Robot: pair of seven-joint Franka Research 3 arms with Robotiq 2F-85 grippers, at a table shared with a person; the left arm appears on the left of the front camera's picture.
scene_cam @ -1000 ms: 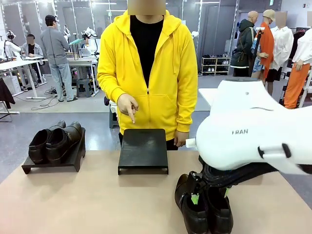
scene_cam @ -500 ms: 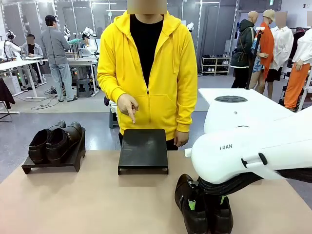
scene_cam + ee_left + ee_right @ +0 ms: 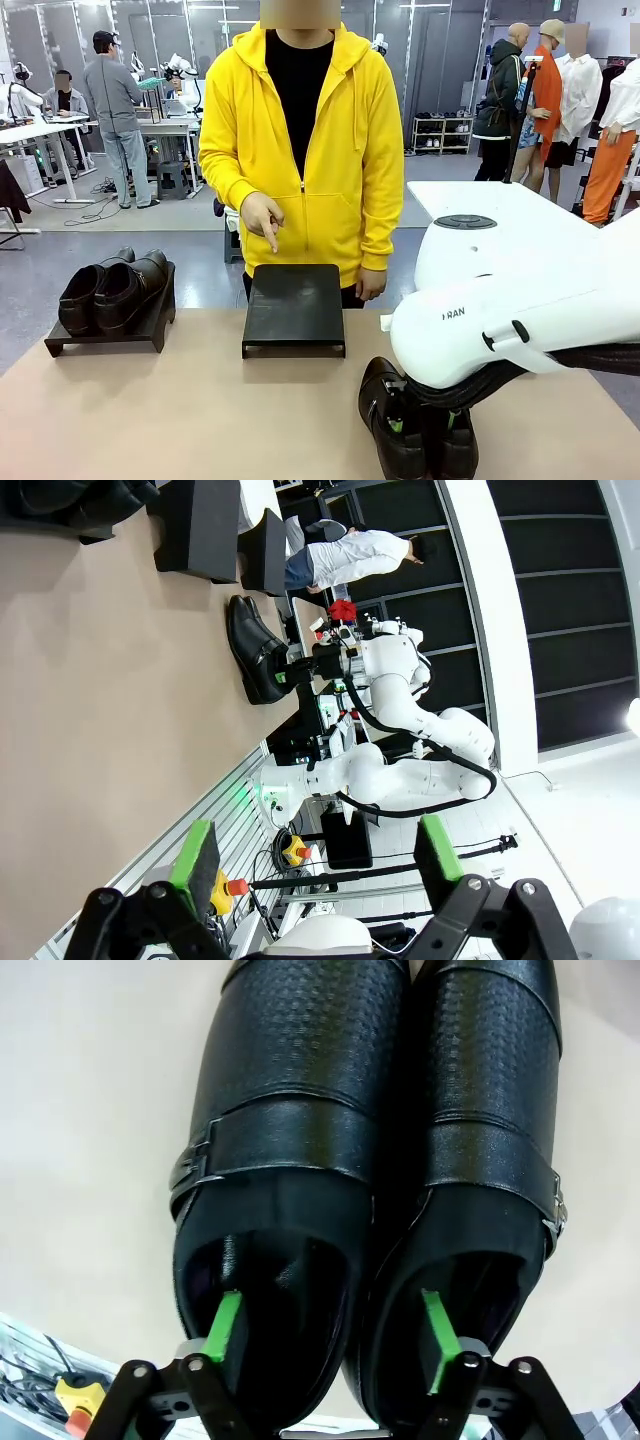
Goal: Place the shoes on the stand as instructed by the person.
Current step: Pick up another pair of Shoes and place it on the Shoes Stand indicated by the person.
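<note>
Since the right arm (image 3: 500,320) dropped, its fingers (image 3: 224,1325) reach inside both shoes (image 3: 300,1110).

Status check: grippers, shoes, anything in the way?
Left gripper jaws open. Right gripper jaws open, one finger inside each buckled black shoe. Person's hand points at middle stand.

Annoyingly, the right arm's white casing (image 3: 480,320) blocks part of the near-black buckled leather shoes (image 3: 378,395), and the bottom edge chops their near ends. Wrist cam: the right gripper (image 3: 330,1345) has its green fingertips (image 3: 222,1325) buried inside the shoe openings, toes cropped.
</note>
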